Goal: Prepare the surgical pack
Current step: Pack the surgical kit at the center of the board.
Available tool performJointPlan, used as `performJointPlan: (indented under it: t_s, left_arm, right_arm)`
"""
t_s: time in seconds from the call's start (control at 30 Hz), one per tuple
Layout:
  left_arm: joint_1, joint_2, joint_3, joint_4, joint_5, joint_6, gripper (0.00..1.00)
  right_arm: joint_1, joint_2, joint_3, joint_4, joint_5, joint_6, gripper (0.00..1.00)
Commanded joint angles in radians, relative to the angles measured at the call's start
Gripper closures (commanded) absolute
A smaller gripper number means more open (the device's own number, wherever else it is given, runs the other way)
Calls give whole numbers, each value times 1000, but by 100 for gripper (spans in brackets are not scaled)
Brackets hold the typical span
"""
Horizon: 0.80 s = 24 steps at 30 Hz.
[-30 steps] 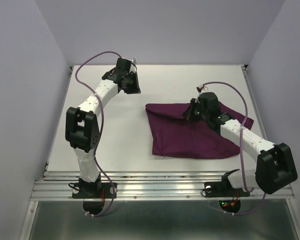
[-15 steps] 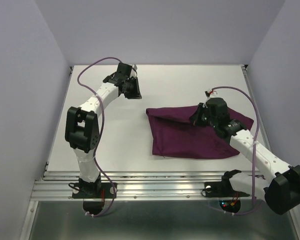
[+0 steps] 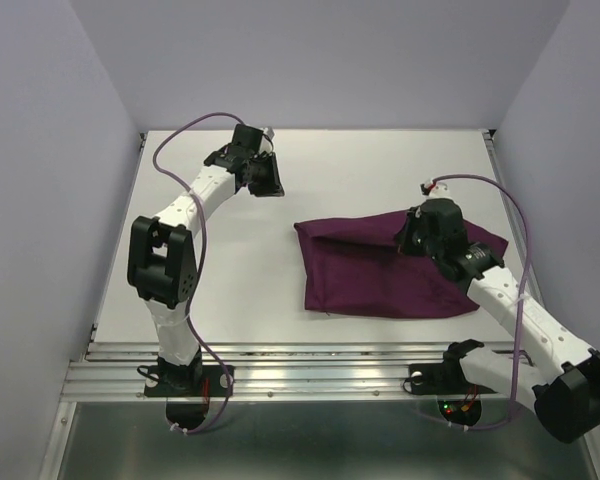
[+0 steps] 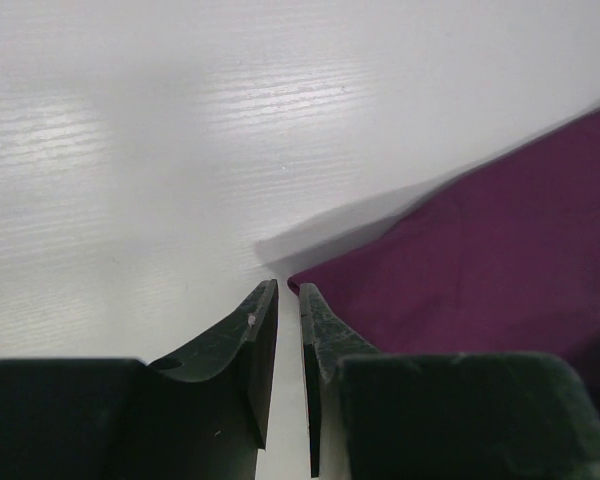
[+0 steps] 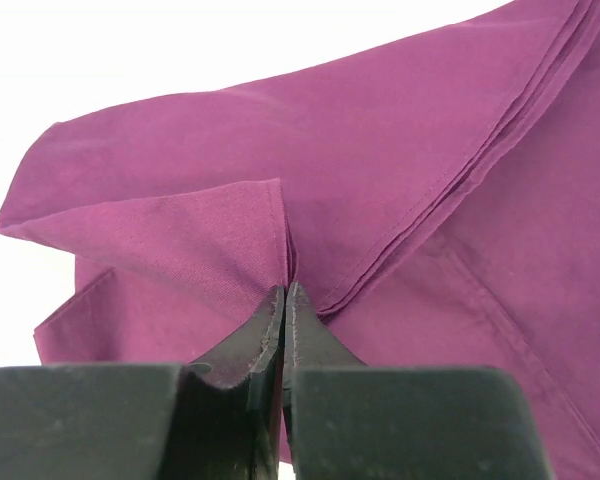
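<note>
- Right wrist view: the right hand (image 5: 284,290) has its fingers pressed together on a raised pleat of the cloth (image 5: 280,130). The fabric peaks at the tips and drops away ahead and to both sides.
- Ahead and to the right of that hand, stacked hemmed edges run in a diagonal line, so the cloth looks folded in several layers.
- Left wrist view: the left hand (image 4: 288,290) has its fingers a narrow slit apart with nothing between them, over bare bench (image 4: 180,120). A cloth corner lies just ahead of its tips and to their right.
- Top view: the cloth lies flat on the bench under and behind the right hand, with one corner close to the left hand's tips.
- The step looks like folding the cloth over. To do it well, draw the pinched layer over low and steadily, so that only this layer folds over and the rest is not dragged.
- I cannot tell how many layers are pinched, so watch whether lower folds lift.
- The left hand could pin the near corner to stop sliding.
</note>
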Motion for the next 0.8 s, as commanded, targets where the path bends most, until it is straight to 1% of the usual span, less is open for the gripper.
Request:
performJointPlan:
  t_s: [0.0, 0.17, 0.33, 0.37, 0.4, 0.43, 0.47, 0.5, 0.57, 0.6, 0.63, 0.67, 0.77]
  left_arm:
    - [-4, -76, -2, 7, 28, -7, 74]
    - [-4, -91, -19, 4, 40, -8, 74]
    - [-6, -108, -57, 14, 62, -14, 74]
    - [-10, -114, -76, 17, 69, -20, 74]
    - [-13, -116, -83, 20, 74, -24, 74]
    - [-21, -119, -103, 32, 89, -31, 73]
    - [-25, -120, -112, 41, 97, -37, 73]
    - [-33, -120, -122, 52, 103, -40, 73]
    - [-47, -116, -139, 56, 106, -53, 71]
    - [-56, -111, -142, 60, 105, -60, 70]
    - [-74, -108, -155, 69, 105, -82, 68]
    - [-85, -110, -162, 76, 105, -94, 64]
    - [-127, -113, -191, 118, 111, -129, 62]
  right_arm:
    - [9, -54, 23, -59, 61, 6, 99]
    - [9, -57, -44, -68, 44, 61, 99]
    - [9, -60, -127, -84, 60, 164, 99]
    - [9, -60, -138, -87, 61, 204, 98]
    - [9, -57, -147, -87, 63, 216, 92]
    - [9, -55, -159, -87, 70, 233, 79]
    - [9, -52, -163, -88, 78, 238, 75]
    - [9, -49, -164, -88, 86, 241, 69]
    - [9, -42, -160, -90, 106, 246, 48]
    - [9, -38, -154, -93, 112, 244, 45]
    - [9, -38, -140, -94, 122, 246, 36]
    - [9, -37, -132, -94, 130, 244, 33]
    - [9, -40, -104, -82, 135, 239, 32]
